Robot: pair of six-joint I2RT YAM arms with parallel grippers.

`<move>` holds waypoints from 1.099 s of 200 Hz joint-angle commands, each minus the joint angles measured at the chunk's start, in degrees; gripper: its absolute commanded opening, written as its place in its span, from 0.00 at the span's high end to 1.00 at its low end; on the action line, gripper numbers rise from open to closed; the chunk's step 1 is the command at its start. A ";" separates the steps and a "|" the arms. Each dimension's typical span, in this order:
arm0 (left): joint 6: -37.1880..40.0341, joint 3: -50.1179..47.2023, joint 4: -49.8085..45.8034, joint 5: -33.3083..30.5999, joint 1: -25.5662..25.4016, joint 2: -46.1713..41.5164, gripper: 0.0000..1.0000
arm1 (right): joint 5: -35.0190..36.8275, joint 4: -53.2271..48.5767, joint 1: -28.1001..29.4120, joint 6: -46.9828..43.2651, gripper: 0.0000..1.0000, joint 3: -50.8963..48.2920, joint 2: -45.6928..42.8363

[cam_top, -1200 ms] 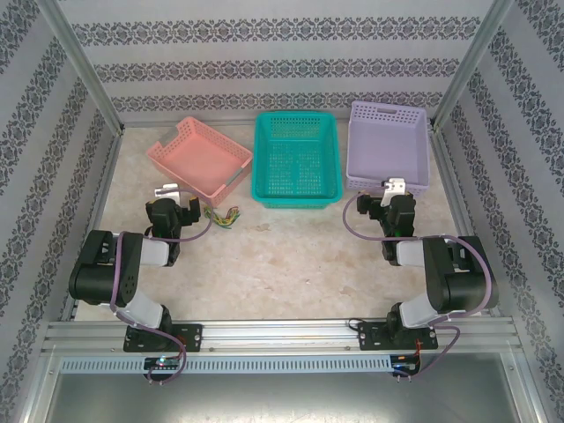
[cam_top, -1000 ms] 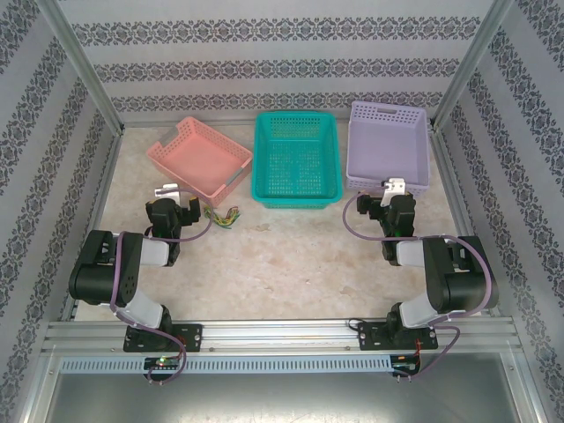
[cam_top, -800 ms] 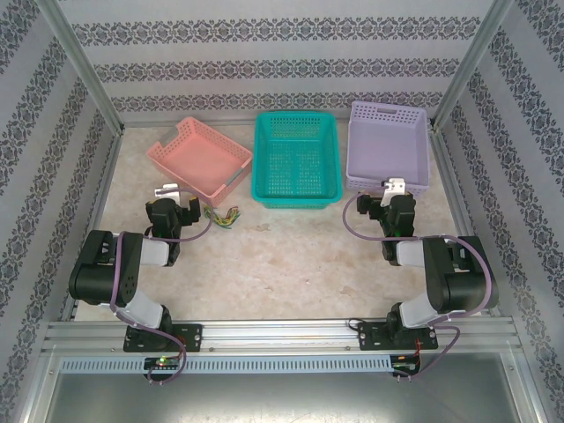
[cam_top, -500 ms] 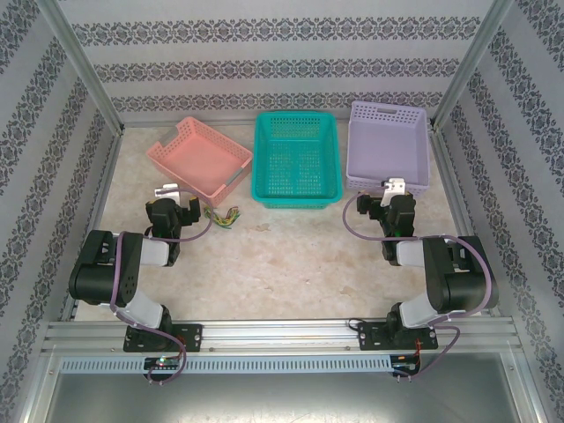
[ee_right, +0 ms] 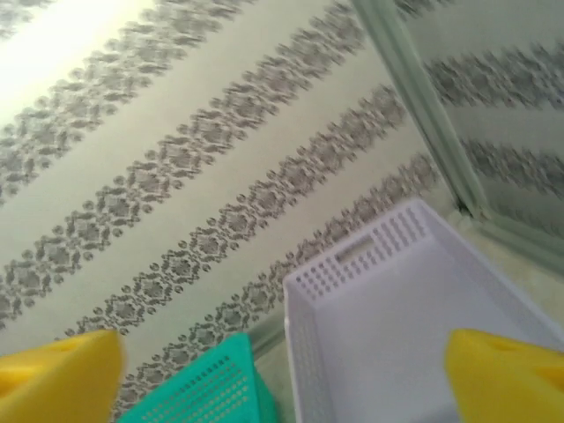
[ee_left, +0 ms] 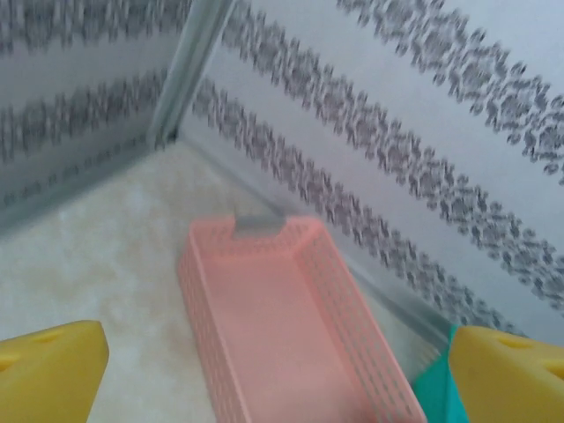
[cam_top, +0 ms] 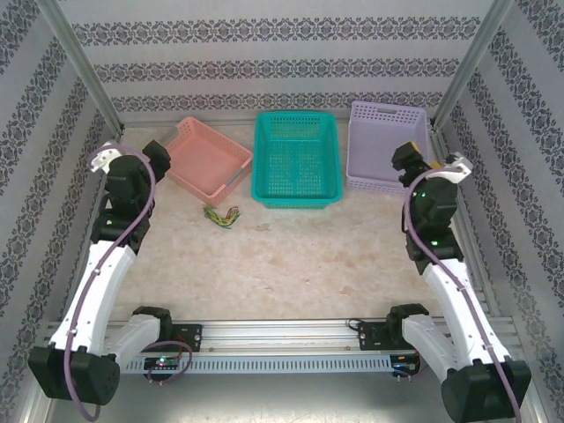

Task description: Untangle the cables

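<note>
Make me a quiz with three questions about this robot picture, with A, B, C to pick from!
1. Where does the small tangle of thin coloured cables lie?
A. inside a basket
B. on the table, in front of the pink plastic basket
C. in a pincer

2. How many plastic baskets stand at the back of the table?
A. two
B. three
C. five

3. How is the left pincer?
A. open and empty
B. shut on the cables
C. shut on a basket

Answers:
1 B: the top view shows the tangle on bare table just in front of the pink basket.
2 B: the pink basket, a teal basket and a purple basket stand in a row.
3 A: its yellow fingers stand wide apart with nothing gripped.
</note>
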 commanded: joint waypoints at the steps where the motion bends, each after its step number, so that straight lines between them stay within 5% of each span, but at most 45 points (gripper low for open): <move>1: -15.15 -2.83 -27.75 13.51 -1.99 1.56 0.04 | -3.46 -31.31 7.42 6.98 0.14 7.62 4.94; 29: -22.24 -8.04 -32.23 19.72 -8.40 1.11 0.20 | -2.52 -41.36 22.81 2.56 0.26 12.26 7.31; 64: -26.52 -11.00 -19.89 23.28 -12.16 10.07 0.28 | -7.14 -40.54 34.51 2.64 0.27 11.81 11.04; 108: -31.38 -11.20 0.39 19.89 -14.01 22.19 0.35 | -13.15 -38.97 36.50 -0.64 0.28 15.84 15.26; 220: -36.46 -7.93 9.48 13.27 -17.34 38.96 0.49 | -13.99 -38.64 36.43 0.54 0.26 11.70 11.38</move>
